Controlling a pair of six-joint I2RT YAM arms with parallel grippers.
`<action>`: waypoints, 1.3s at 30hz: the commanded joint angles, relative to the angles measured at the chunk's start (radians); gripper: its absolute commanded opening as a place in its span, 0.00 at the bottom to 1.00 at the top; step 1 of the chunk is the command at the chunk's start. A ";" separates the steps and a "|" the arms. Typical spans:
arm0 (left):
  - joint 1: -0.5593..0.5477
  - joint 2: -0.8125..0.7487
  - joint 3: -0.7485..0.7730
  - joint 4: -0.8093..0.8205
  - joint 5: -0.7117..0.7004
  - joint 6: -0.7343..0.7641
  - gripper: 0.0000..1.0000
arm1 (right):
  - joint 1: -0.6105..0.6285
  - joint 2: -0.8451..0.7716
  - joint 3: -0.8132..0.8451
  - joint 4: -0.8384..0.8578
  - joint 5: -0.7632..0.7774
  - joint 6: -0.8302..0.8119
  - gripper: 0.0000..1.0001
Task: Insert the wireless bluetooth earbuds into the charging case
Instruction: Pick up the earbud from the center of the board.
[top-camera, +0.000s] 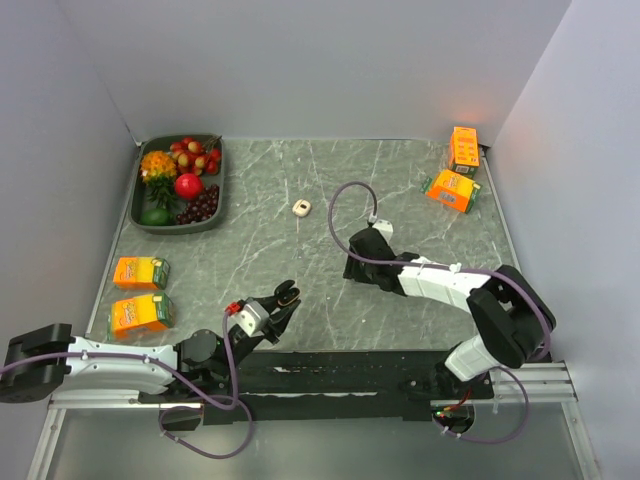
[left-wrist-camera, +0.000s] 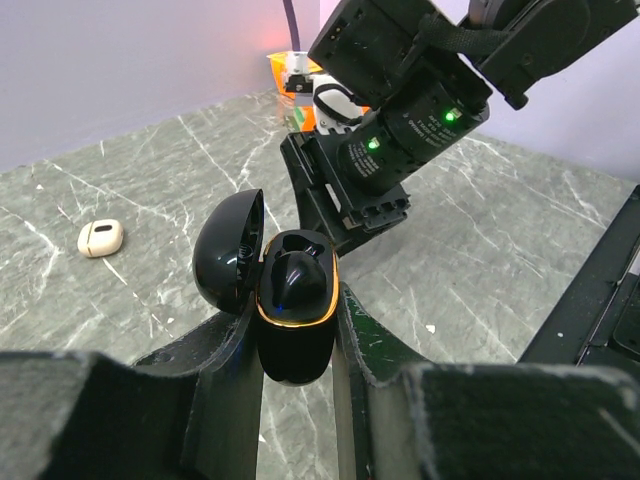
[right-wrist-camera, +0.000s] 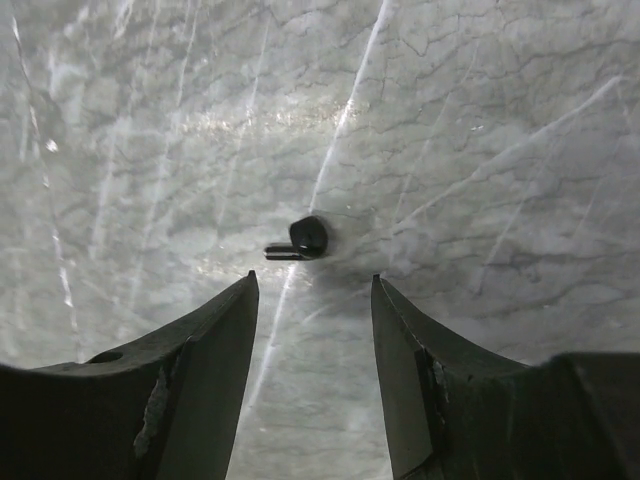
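While left claw clamps glossy rounded charging case, right claw spread above tiny black earbud, veined marble table

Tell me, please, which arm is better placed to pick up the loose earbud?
Right. The right gripper hangs open with the earbud lying on the table just ahead of its fingers. The left gripper is shut on the open charging case, so it is not free.

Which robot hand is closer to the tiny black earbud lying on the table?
Right. The right gripper hangs open just over the earbud; the left gripper is farther away, gripping the charging case.
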 joint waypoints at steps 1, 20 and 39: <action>-0.007 -0.023 0.009 0.020 0.009 -0.028 0.01 | 0.002 0.049 0.068 0.023 -0.004 0.121 0.57; -0.005 -0.005 0.003 0.040 0.007 -0.021 0.01 | -0.033 0.167 0.109 0.006 0.036 0.044 0.44; -0.005 0.014 0.003 0.041 0.001 -0.025 0.01 | -0.032 0.173 0.113 -0.015 0.068 -0.036 0.00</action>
